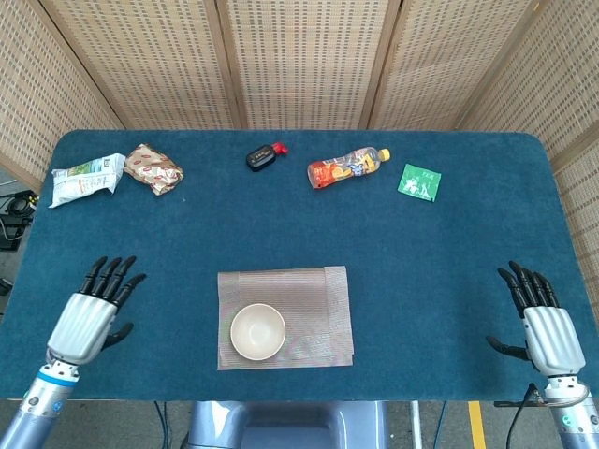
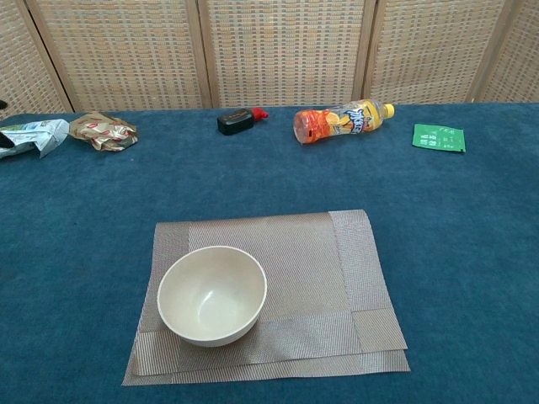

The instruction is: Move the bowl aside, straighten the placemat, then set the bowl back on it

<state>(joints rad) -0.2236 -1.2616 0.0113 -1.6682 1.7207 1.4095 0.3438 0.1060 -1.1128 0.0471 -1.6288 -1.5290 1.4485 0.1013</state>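
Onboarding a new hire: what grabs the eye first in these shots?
The cream bowl sitting on the near-left part of the grey woven placemat, front and centre on the blue table. Next, the orange drink bottle lying on its side near the far edge. Both hands, left hand and right hand, are open at the near corners.

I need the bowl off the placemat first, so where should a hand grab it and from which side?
Judging by its pose, take the bowl by its rim on the left edge: it stands upright and open, at the placemat's near-left corner. The left hand is open on that side, likely the nearer one.
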